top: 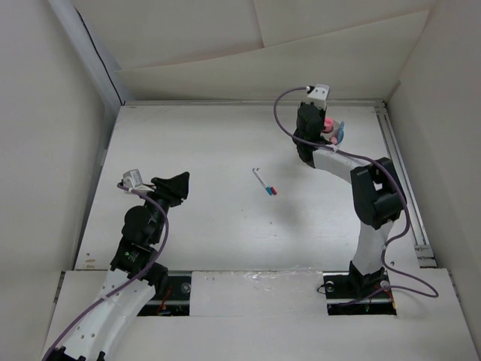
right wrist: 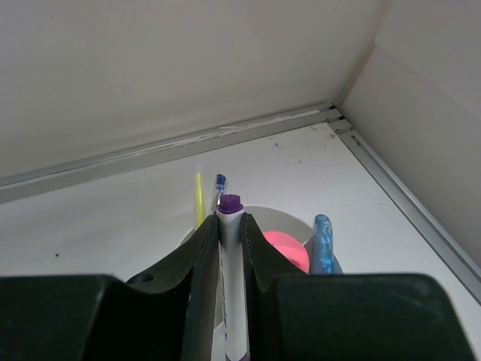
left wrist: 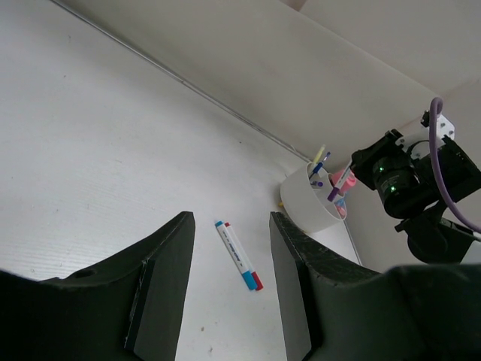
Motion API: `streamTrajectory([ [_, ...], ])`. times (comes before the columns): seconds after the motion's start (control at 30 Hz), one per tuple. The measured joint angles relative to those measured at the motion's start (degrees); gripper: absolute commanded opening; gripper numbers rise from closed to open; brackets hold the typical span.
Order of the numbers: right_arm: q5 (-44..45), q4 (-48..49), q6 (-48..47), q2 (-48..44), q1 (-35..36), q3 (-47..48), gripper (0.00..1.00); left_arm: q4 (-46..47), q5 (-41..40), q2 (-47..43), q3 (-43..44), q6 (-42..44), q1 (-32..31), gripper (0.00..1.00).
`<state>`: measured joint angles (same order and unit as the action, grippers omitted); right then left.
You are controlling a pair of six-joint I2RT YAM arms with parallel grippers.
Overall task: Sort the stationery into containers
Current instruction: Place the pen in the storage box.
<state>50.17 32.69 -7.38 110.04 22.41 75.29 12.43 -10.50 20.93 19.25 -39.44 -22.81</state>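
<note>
Right gripper (right wrist: 231, 224) is clamped on a purple-capped pen (right wrist: 234, 301), right over the white tub (left wrist: 304, 204). Standing in the tub: a yellow pen (right wrist: 199, 197), a blue pen (right wrist: 322, 242) and a pink glue stick (right wrist: 287, 250). Left gripper (left wrist: 231, 219) has its fingers apart and holds nothing, well away from the tub. A red-tipped pen and a blue-tipped pen (top: 264, 183) lie flat on the worktop (top: 203, 143), between tub and left gripper.

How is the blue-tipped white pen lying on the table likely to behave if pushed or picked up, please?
The pen is a slim, seemingly round barrel lying flat on the smooth table, so a sideways nudge would probably roll it. It looks straight and rigid, so it should lift without sagging. Gripped near one end, it might pivot.
</note>
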Motion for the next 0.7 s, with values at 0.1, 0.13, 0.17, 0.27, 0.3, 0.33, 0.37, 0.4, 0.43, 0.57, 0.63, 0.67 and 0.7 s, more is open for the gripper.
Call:
streamTrajectory([
  [0.1, 1.6, 1.7, -0.8, 0.3, 0.1, -0.2, 0.00, 0.0, 0.0, 0.0, 0.0, 0.0, 0.0, 0.41],
  [0.13, 2.1, 2.2, -1.0, 0.5, 0.1, -0.3, 0.00, 0.0, 0.0, 0.0, 0.0, 0.0, 0.0, 0.41],
  [0.17, 2.7, 2.7, -1.2, 0.7, 0.1, -0.4, 0.00, 0.0, 0.0, 0.0, 0.0, 0.0, 0.0, 0.41],
  [0.27, 4.0, 3.7, -1.9, 1.2, 0.1, -0.5, 0.00, 0.0, 0.0, 0.0, 0.0, 0.0, 0.0, 0.41],
  [0.3, 4.4, 3.9, -2.1, 1.4, 0.1, -0.5, 0.00, 0.0, 0.0, 0.0, 0.0, 0.0, 0.0, 0.41],
  [0.33, 4.8, 4.2, -2.5, 1.6, 0.1, -0.5, 0.00, 0.0, 0.0, 0.0, 0.0, 0.0, 0.0, 0.41],
  [0.37, 5.2, 4.9, -3.1, 1.8, 0.2, -0.5, 0.00, 0.0, 0.0, 0.0, 0.0, 0.0, 0.0, 0.41],
  [0.4, 5.6, 5.6, -3.5, 2.1, 0.2, -0.5, 0.00, 0.0, 0.0, 0.0, 0.0, 0.0, 0.0, 0.41],
  [0.43, 5.9, 6.1, -4.1, 2.4, 0.2, -0.5, 0.00, 0.0, 0.0, 0.0, 0.0, 0.0, 0.0, 0.41],
  [0.57, 7.2, 8.8, -6.1, 3.7, 0.2, -0.5, 0.00, 0.0, 0.0, 0.0, 0.0, 0.0, 0.0, 0.41],
  [0.63, 7.8, 9.4, -6.6, 4.4, 0.3, -0.5, 0.00, 0.0, 0.0, 0.0, 0.0, 0.0, 0.0, 0.41],
  [0.67, 8.2, 9.8, -6.8, 4.8, 0.4, -0.5, 0.00, 0.0, 0.0, 0.0, 0.0, 0.0, 0.0, 0.41],
  [0.7, 8.6, 10.0, -7.0, 5.2, 0.5, -0.5, 0.00, 0.0, 0.0, 0.0, 0.0, 0.0, 0.0, 0.41],
])
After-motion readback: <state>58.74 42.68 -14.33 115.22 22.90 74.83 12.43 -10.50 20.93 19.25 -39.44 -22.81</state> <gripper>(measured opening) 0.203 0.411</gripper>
